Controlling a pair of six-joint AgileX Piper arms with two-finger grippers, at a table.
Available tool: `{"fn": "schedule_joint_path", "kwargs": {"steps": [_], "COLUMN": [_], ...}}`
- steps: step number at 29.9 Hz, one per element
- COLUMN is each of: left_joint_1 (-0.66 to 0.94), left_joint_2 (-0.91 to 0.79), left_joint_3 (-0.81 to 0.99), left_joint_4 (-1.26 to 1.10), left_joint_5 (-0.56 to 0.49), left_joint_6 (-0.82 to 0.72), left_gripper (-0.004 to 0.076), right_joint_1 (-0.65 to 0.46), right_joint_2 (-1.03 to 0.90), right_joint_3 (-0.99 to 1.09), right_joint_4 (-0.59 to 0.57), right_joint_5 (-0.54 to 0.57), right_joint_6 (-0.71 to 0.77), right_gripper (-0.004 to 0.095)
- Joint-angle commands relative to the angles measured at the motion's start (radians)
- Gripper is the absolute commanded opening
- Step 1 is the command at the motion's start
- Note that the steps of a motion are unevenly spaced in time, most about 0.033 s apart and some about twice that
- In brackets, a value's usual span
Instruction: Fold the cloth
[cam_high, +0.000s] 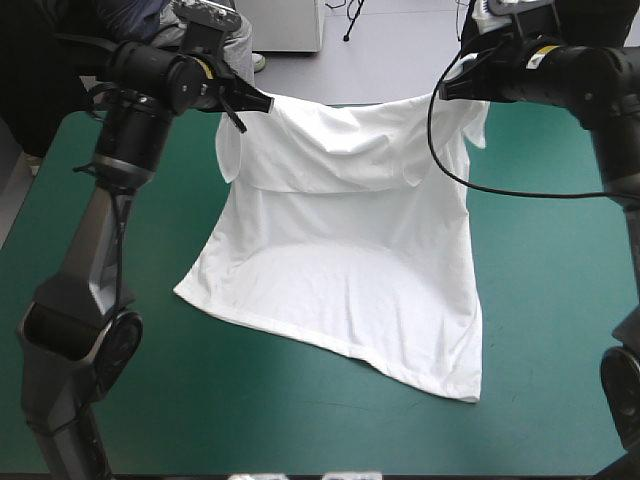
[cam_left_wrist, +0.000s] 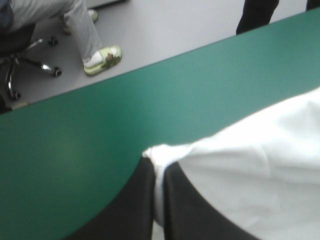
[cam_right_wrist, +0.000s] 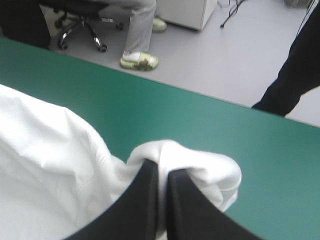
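The white T-shirt (cam_high: 345, 260) hangs by its far edge between both grippers, above the table's far side, and its lower part drapes down onto the teal-green cover (cam_high: 150, 380). My left gripper (cam_high: 262, 101) is shut on the T-shirt at its far left corner. In the left wrist view the black fingers (cam_left_wrist: 125, 210) pinch a thin white fold (cam_left_wrist: 158, 170), with the T-shirt (cam_left_wrist: 250, 165) spreading beside them. My right gripper (cam_high: 447, 90) is shut on the T-shirt at the far right corner. In the right wrist view a bunched white fold (cam_right_wrist: 200, 170) wraps over the fingertips (cam_right_wrist: 150, 195).
The table's far edge (cam_left_wrist: 165, 60) runs just ahead of both grippers, with grey floor beyond it. Bare teal-green cover lies to the left, right (cam_high: 560, 300) and front of the T-shirt.
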Motion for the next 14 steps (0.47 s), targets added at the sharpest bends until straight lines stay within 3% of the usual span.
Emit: {"fn": "schedule_joint_path", "kwargs": {"steps": [1,8,14], "left_joint_1": [0.036,0.089,0.115], "left_joint_2": [0.039,0.169,0.245], "left_joint_3": [-0.02,-0.02,-0.02], "left_joint_4": [0.014,0.014,0.018], "left_joint_5": [-0.078,-0.116,-0.139], "left_joint_6": [-0.034,-0.067,-0.067], "left_gripper": [-0.0017,-0.0017,-0.0017], "right_joint_1": [-0.006,-0.006,-0.007], "right_joint_2": [0.045,0.216,0.337], "right_joint_3": [-0.001,-0.001,-0.001], "right_joint_4": [0.005,0.007,0.005], "right_joint_5": [-0.1,-0.154,-0.133], "right_joint_6": [0.018,0.048,0.077], "right_gripper": [-0.0017,-0.0017,-0.0015]}}
